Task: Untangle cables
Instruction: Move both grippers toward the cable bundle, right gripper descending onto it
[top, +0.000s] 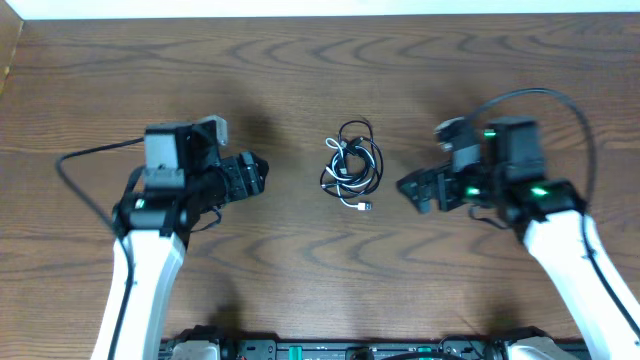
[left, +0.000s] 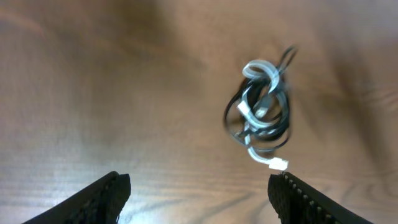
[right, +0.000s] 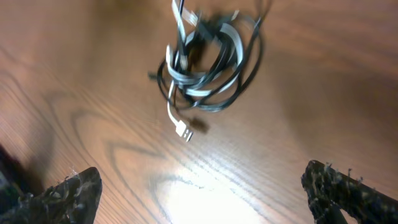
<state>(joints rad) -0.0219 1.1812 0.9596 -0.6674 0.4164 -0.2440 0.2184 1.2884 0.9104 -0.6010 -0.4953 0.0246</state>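
Both cables are sitting as 1 small knot around the middle of the tabletop (top: 300, 60). The black cable (right: 216, 107) is looped around the white cable (left: 258, 67), and nothing is touching them. My left gripper (left: 199, 185) and right gripper (right: 202, 180) are both spread wide and holding nothing, 1 on each side of the knot, near it but apart.

I'd call the untangling not yet begun. The easy handle looks like the white plug (top: 365, 206) poking out toward the near edge. I'd pinch the cord just behind it with 1 arm, grab an outer black loop with the other, then pull apart slowly, low to the wood. These cords are skinny, so come straight down and close fully or they'll slip. The left wrist view is blurry, so I'd aim off the overhead.
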